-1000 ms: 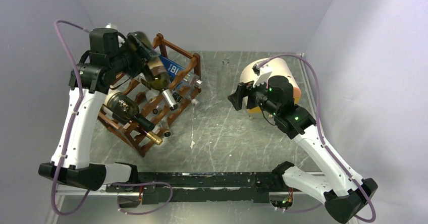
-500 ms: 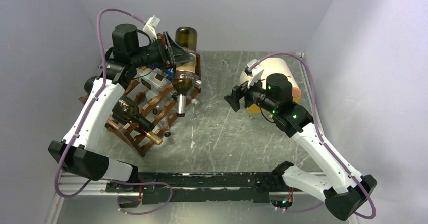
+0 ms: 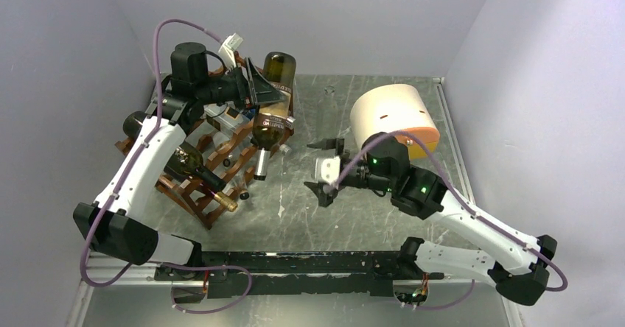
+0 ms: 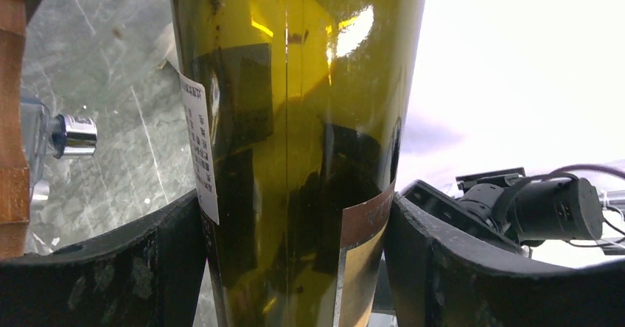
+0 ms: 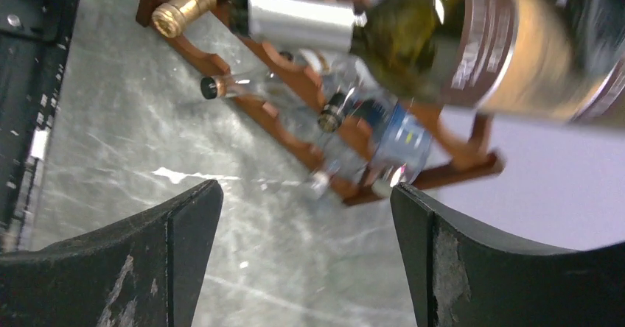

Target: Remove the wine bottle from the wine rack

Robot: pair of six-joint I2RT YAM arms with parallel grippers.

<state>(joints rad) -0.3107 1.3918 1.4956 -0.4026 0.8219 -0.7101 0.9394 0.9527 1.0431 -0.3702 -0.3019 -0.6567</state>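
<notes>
Top external: left end effector (image 3: 264, 91), grasping the wine bottle (image 3: 270, 124), had lifted it off the ten-o'clock wine rack (image 3: 193, 194); right end effector (image 3: 322, 169) released.

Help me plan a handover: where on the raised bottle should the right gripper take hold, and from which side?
Probably the neck, coming from the right arm's side. The bottle is tilted neck-down with the left gripper clamped on its body, so the narrow lower end is free. The rack sits on its other side, and the open right gripper faces it.
</notes>
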